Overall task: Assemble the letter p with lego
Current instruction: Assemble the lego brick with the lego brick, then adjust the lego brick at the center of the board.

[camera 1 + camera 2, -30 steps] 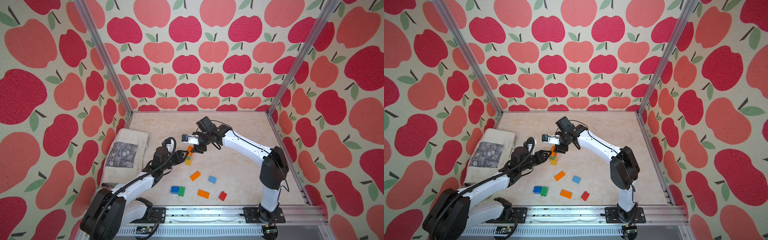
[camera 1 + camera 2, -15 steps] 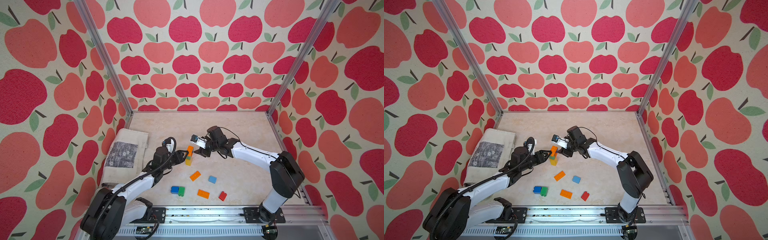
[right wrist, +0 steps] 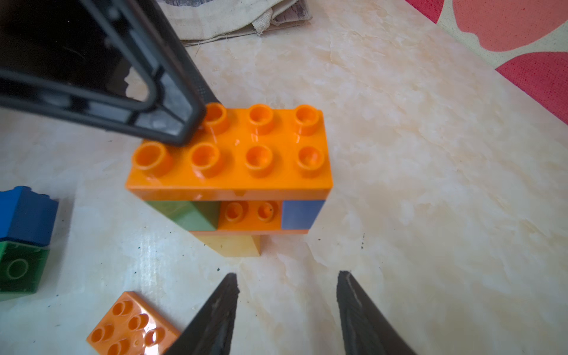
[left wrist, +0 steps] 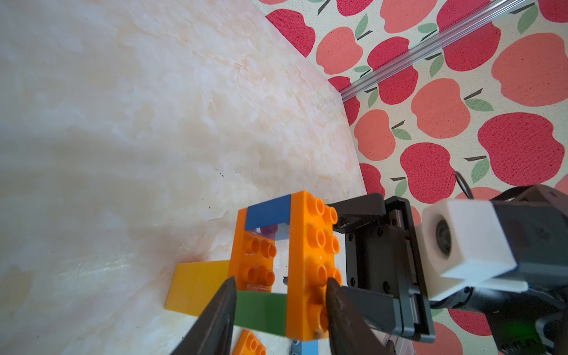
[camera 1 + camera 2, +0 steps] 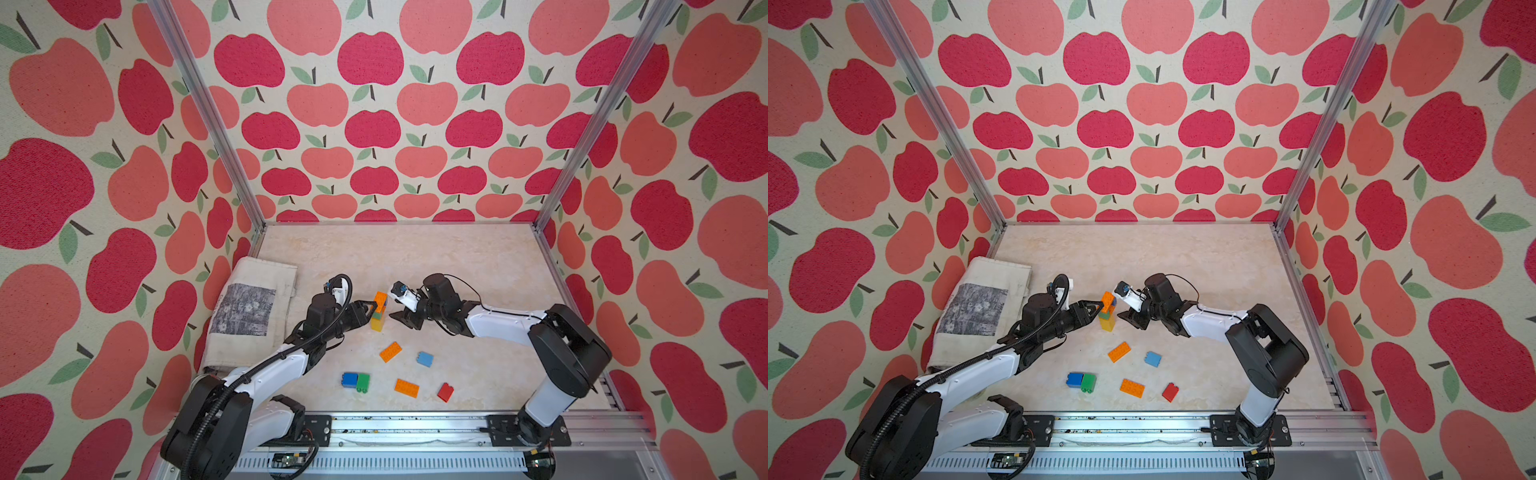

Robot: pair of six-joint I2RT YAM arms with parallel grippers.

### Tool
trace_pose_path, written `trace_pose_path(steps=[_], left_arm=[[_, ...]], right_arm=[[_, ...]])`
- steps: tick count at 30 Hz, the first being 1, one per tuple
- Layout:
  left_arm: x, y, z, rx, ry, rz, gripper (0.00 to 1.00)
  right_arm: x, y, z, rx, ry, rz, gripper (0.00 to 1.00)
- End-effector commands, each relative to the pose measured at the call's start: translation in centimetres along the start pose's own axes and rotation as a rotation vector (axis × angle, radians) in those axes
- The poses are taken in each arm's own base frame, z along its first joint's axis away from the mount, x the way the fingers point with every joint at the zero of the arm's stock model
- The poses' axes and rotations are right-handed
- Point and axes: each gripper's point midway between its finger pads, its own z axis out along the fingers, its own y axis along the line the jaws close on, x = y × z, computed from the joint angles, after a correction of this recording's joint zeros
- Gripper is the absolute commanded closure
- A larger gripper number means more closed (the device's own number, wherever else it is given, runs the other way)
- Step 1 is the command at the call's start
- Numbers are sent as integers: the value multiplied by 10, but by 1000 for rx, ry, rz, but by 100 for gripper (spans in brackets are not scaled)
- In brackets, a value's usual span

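bright, even, diffuse light throughout; only faint soft shadows cast on floor [image 3: 415, 138]. small glints seen on orange brick [image 3: 233, 172], soft sheen on floor beside it. floor washed out and hazy in left wrist view. top views sharp; walls [image 5: 104, 187] splayed by wide lens.

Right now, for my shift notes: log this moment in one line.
left jaws: shut on lego stack | right jaws: open, empty, beside stack | loose bricks: six on table
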Motion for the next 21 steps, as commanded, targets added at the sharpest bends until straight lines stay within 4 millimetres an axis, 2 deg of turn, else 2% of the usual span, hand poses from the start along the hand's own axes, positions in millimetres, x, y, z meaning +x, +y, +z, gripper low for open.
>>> trace_pose_path(steps=[1,6,13,21], left_arm=[[33,41,-1,-135,107,-48,52],[33,41,-2,-133,105,-48,52],[33,40,-3,-134,104,-48,52],[33,40,-2,-131,102,-50,52]], right_arm=[[-17,9,3,10,-100,24,44],[-13,21,17,-5,-167,75,41],[-8,11,25,55,-183,113,39],[3,28,36,-10,-181,124,44]])
